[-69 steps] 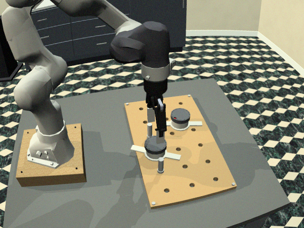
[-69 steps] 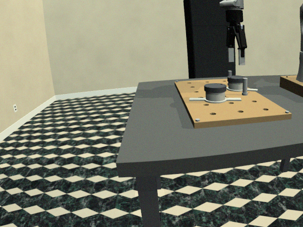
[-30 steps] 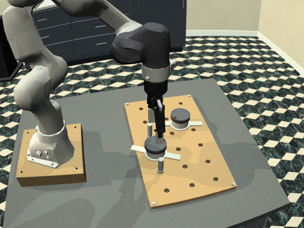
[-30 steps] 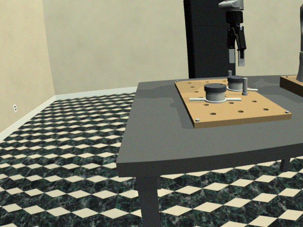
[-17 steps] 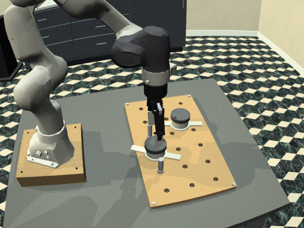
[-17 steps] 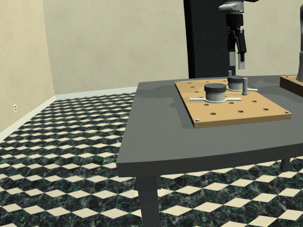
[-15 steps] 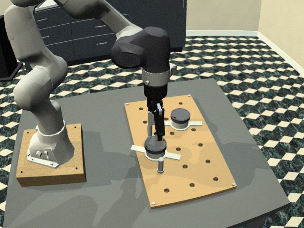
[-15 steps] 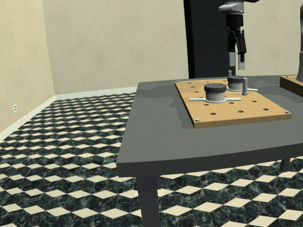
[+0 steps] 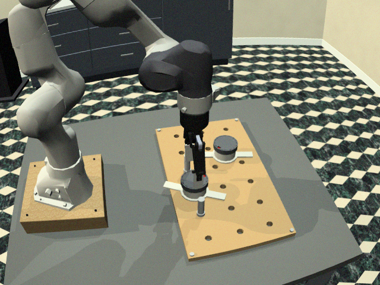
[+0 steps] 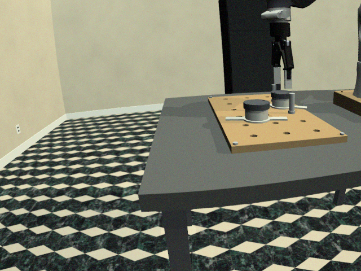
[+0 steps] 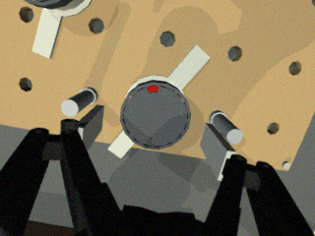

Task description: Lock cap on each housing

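Observation:
Two round housings stand upright on a tan pegboard (image 9: 227, 187), each with a dark grey cap bearing a red mark. The near housing's cap (image 9: 192, 181) sits between two grey pegs (image 9: 200, 206); it shows in the wrist view (image 11: 155, 118) with its red mark (image 11: 153, 88) at the top, and in the exterior view (image 10: 280, 94). The far housing's cap (image 9: 225, 144) stands apart, also in the exterior view (image 10: 256, 105). My gripper (image 9: 193, 170) hangs open and empty just above the near cap, fingers (image 10: 282, 84) on either side of it, not touching.
White flat arms stick out from each housing base (image 9: 214, 194). The pegboard has several open holes (image 9: 231, 208). The robot base stands on a wooden block at the table's left. A second peg (image 11: 78, 102) stands close to the left finger.

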### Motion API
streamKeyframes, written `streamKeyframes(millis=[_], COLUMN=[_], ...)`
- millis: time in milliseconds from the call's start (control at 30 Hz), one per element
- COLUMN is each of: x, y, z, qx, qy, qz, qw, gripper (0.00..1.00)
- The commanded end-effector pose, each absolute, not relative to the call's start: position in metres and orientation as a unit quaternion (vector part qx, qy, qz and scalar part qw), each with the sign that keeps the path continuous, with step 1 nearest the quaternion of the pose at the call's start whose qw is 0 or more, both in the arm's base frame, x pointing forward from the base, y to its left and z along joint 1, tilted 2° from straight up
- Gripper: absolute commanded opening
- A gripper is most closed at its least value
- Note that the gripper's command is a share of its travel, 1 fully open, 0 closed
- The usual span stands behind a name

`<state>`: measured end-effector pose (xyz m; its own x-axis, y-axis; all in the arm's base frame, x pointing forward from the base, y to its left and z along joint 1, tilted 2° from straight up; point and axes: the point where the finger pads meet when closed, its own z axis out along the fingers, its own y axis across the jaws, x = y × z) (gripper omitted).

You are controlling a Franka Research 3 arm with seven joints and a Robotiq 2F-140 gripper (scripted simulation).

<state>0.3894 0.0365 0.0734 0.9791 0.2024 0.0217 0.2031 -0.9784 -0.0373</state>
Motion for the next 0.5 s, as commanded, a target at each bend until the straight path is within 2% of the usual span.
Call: streamKeyframes(millis=[0, 467], x=[0.392, 0.392], y=[0.035, 0.036], z=[0.069, 0.055], qx=[-0.995, -0.995], qy=[-0.099, -0.099], qz=[-0.013, -0.013], qw=[0.017, 0.017], gripper=[0.78, 0.78])
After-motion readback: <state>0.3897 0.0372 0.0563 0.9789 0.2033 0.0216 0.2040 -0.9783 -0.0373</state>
